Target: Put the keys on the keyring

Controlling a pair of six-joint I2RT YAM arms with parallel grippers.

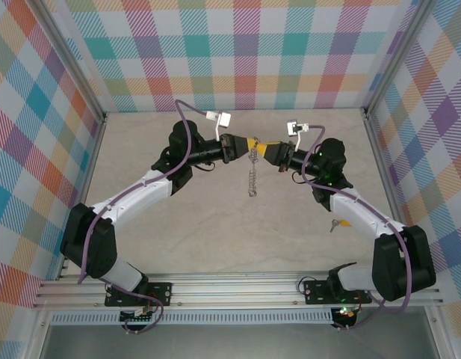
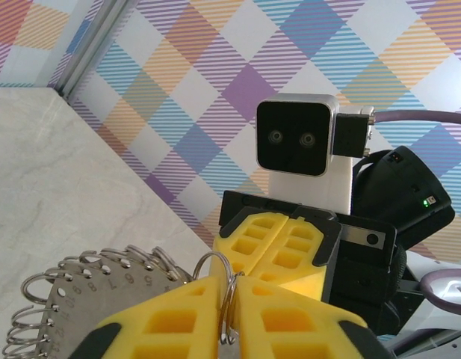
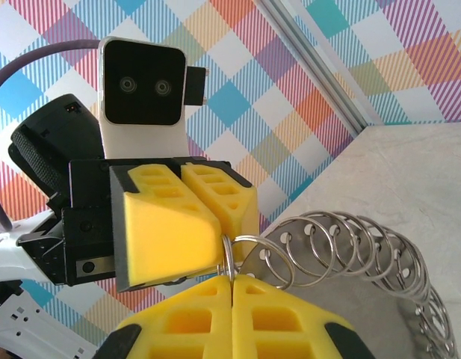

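left gripper (image 1: 247,143) and right gripper (image 1: 263,148) nose to nose mid-air, only the right one's jaws clamped on the silvery bumpy-rimmed metal keyring (image 1: 252,176) dangling between them, tiny yellow-headed key (image 1: 333,224) lying on the beige table (image 1: 215,232) beside the right arm

The keyring (image 2: 81,299) is bumpy-rimmed, silvery metal. The left gripper (image 2: 229,288) and right gripper (image 3: 231,284) have matt yellow plastic fingers (image 3: 178,321). Below them, the table (image 2: 58,172) looks matt and stone-patterned.

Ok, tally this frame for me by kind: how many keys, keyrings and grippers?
key: 1
keyring: 1
grippers: 2, left gripper and right gripper, only the right one shut on the keyring
total: 4
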